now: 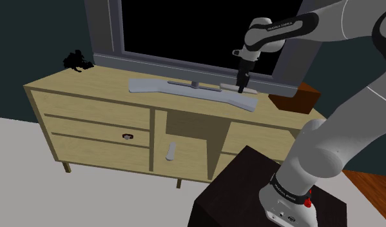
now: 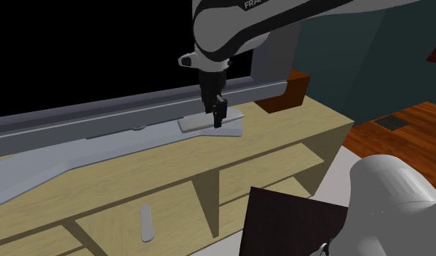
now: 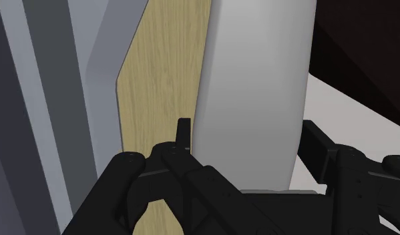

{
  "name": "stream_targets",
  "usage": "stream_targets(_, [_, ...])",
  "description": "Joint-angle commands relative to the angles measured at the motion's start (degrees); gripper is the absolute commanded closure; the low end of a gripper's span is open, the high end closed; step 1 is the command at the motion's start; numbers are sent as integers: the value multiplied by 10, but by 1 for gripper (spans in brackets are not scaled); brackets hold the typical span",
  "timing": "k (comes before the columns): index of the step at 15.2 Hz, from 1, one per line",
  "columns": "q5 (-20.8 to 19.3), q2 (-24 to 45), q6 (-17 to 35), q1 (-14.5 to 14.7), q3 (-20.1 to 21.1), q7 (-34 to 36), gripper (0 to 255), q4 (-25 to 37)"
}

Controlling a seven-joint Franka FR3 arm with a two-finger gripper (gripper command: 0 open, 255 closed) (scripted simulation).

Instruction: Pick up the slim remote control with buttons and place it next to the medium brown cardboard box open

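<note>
The remote control point(image 1: 247, 102) point(image 2: 235, 122), drawn plain pale grey, is held up in the air above the top of the light wooden bench point(image 1: 75, 90), just beside one end of the television's grey foot point(image 1: 159, 87) point(image 2: 63, 164). In the wrist view a strip of bare wood is seen between the foot and the remote's long edge. The black gripper point(image 1: 241, 87) point(image 2: 218, 120) point(image 3: 249, 137) is pointed straight down at the remote from the white arm point(image 1: 352, 129). The jaws are set one against each long side of the remote, and it is clasped between them while it is held level above the bench top.

The reddish-brown box point(image 1: 296, 100) point(image 2: 285, 91) is placed on the bench past the same end of the foot, near the remote but apart from it. A second slim grey piece point(image 1: 170, 151) point(image 2: 145, 222) is laid on the shelf of the open compartment below the foot, in the bench's front. A small black clump point(image 1: 77, 61) is seen on the bench corner beyond the foot's other end. The television's screen point(image 1: 185, 32) is rendered black above the foot. The arm's dark stand point(image 1: 249, 193) is placed on the floor in front of the bench, on the foot's remote side.
</note>
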Motion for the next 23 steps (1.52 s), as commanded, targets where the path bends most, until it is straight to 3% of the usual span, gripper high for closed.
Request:
stream_targets(1, [0,-3,-17,0,2,0,255,14])
stream_targets(15, [4,-13,-124,4,17,1,255,112])
stream_targets(23, [-55,-103,-145,-50,-23,-68,255,59])
